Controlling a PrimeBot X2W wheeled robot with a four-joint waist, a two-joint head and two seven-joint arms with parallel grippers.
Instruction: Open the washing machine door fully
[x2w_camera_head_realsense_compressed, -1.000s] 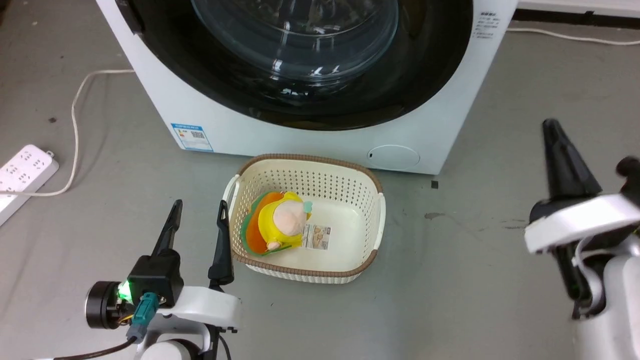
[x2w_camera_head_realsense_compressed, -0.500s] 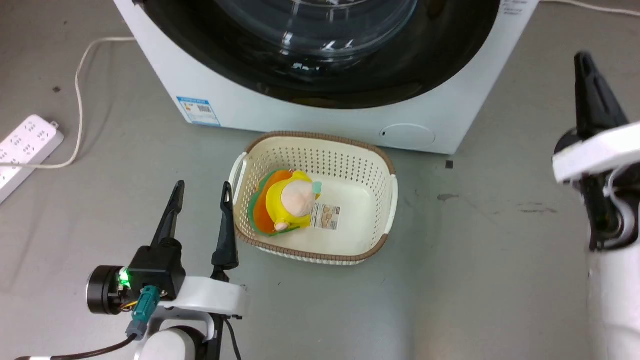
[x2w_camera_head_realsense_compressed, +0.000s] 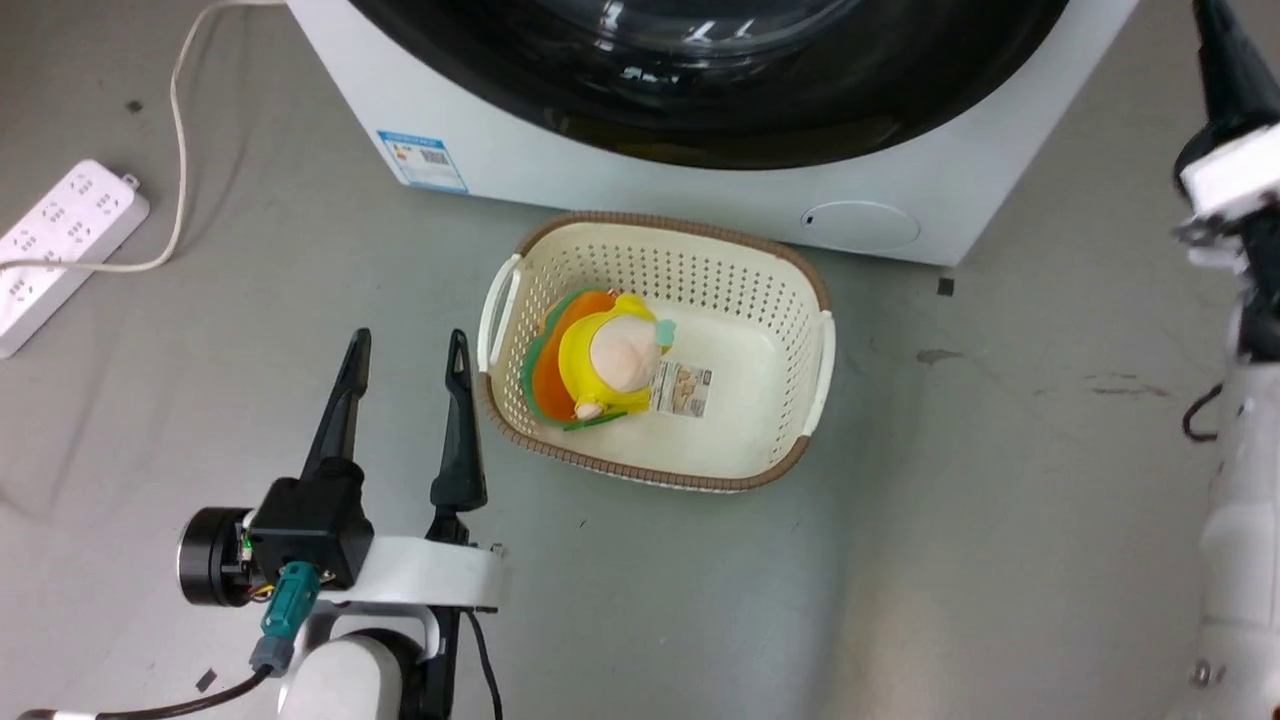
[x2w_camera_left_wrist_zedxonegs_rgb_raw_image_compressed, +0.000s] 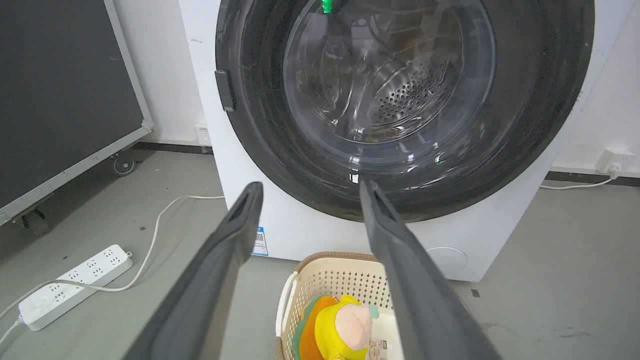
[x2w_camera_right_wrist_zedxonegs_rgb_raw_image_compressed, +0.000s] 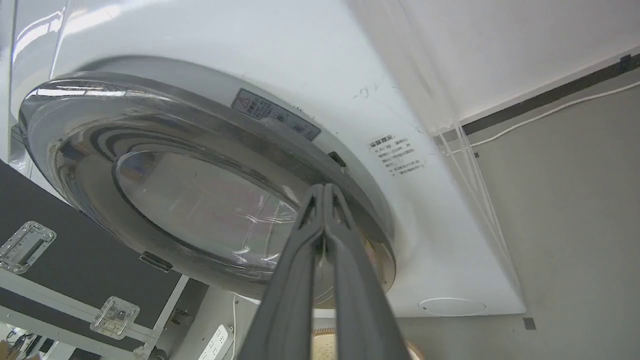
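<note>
The washing machine (x2w_camera_left_wrist_zedxonegs_rgb_raw_image_compressed: 305, 235) is a white box at the top of the head view. Its round glossy black door (x2w_camera_left_wrist_zedxonegs_rgb_raw_image_compressed: 280, 150) stands slightly ajar, and the steel drum shows through the glass bowl (x2w_camera_left_wrist_zedxonegs_rgb_raw_image_compressed: 390, 80). A small dark handle (x2w_camera_left_wrist_zedxonegs_rgb_raw_image_compressed: 226, 90) sits on the door's left rim. My left gripper (x2w_camera_head_realsense_compressed: 405, 345) hovers open over the floor, left of the basket, holding nothing. My right gripper (x2w_camera_right_wrist_zedxonegs_rgb_raw_image_compressed: 324, 189) is shut and empty, its tips close to the door's right rim (x2w_camera_right_wrist_zedxonegs_rgb_raw_image_compressed: 320, 172). In the head view the right gripper (x2w_camera_head_realsense_compressed: 1215, 30) is beside the machine's right side.
A cream perforated basket (x2w_camera_head_realsense_compressed: 760, 270) with a yellow plush toy (x2w_camera_head_realsense_compressed: 610, 365) stands on the grey floor before the machine. A white power strip (x2w_camera_head_realsense_compressed: 60, 235) and its cable (x2w_camera_head_realsense_compressed: 180, 130) lie at the left. A black wheeled case (x2w_camera_left_wrist_zedxonegs_rgb_raw_image_compressed: 60, 90) stands left of the machine.
The head camera has shifted, so the machine and basket sit elsewhere in the picture. My right gripper has moved forward to the machine's right side. The left gripper has stayed open.
</note>
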